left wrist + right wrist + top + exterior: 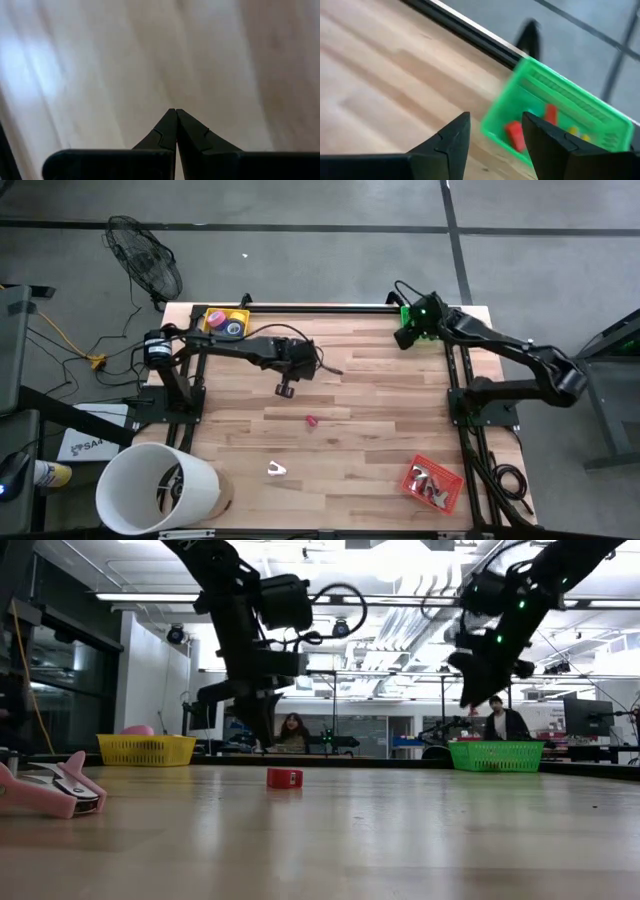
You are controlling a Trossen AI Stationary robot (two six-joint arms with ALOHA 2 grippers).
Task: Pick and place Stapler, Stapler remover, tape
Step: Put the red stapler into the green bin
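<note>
Both robot arms are black and chunky, with thin black cables looping off them. The right arm [500, 350] has a small green light. The left arm [250, 350] has pointy black fingers [167, 132].

Table [370, 430] light wood, plank-striped; green basket [560, 112] just ahead of right gripper [495, 132], black fingers, red and yellow bits inside; yellow basket [226, 321] beyond left gripper [176, 120], black, holding pink and dark items; small red piece [311, 421] near left gripper; pink-white stapler remover [50, 790]; orange-red tray [433, 483]; white bucket [160, 488]
</note>
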